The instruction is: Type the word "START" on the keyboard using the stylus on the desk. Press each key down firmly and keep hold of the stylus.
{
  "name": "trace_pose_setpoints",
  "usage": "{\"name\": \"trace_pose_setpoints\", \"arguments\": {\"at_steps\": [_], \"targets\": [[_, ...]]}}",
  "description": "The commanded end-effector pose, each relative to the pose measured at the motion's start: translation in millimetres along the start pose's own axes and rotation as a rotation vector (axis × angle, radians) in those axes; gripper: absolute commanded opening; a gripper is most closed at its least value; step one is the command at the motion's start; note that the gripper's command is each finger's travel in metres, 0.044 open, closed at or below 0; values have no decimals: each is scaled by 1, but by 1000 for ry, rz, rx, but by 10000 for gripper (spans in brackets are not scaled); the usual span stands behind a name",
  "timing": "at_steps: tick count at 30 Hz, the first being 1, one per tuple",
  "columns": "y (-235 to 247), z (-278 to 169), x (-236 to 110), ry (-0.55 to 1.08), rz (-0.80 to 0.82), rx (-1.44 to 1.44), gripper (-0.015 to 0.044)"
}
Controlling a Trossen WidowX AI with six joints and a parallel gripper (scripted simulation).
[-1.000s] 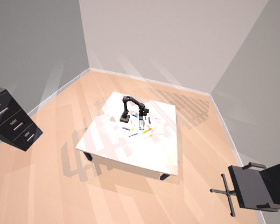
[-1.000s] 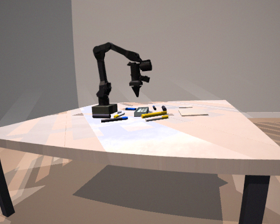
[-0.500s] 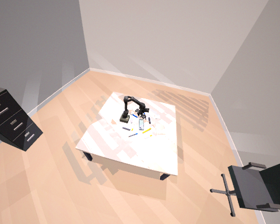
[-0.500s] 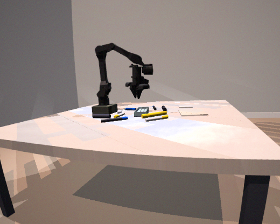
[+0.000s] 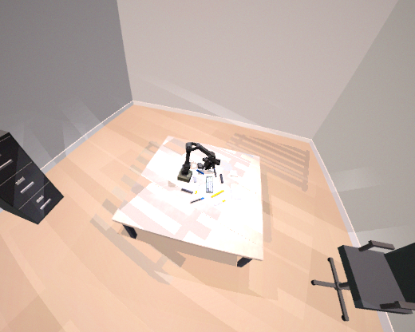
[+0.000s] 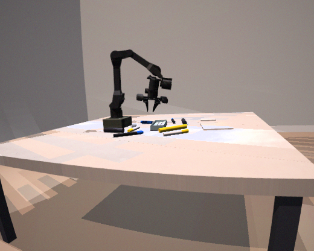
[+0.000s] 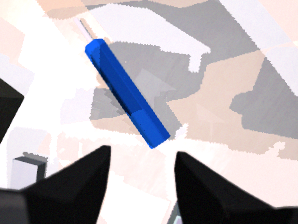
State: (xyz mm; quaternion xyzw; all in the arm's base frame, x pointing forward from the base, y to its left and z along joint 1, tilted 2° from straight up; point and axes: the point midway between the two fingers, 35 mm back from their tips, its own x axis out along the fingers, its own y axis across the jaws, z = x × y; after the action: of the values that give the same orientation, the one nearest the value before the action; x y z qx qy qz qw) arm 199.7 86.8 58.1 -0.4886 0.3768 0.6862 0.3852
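My gripper (image 6: 150,110) (image 7: 143,157) is partly open and empty. It hangs well above the desk, to the right of the arm's base (image 6: 116,122). In the wrist view a blue stylus (image 7: 127,93) with a thin pale tip lies flat on the desk just ahead of my fingertips, pointing up and to the left. It also shows as a small blue stick behind the keyboard. The small grey keyboard (image 6: 159,124) (image 5: 209,184) lies on the desk below and a little to the right of the gripper. Only a corner of it is in the wrist view.
Several other pens lie around the keyboard: a yellow marker (image 6: 173,128), a white and yellow pen (image 6: 176,132), a black and blue pen (image 6: 128,133), two short black ones (image 6: 183,121). White paper sheets (image 6: 216,127) lie to the right. A filing cabinet (image 5: 14,175) and a chair (image 5: 379,277) stand on the floor.
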Motion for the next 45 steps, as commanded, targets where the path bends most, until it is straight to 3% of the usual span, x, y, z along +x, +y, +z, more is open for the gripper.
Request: {"name": "trace_pose_setpoints", "arguments": {"at_steps": [1, 45], "targets": [[28, 36, 28, -171, 125, -713, 150], [26, 31, 48, -171, 125, -712, 150]]}}
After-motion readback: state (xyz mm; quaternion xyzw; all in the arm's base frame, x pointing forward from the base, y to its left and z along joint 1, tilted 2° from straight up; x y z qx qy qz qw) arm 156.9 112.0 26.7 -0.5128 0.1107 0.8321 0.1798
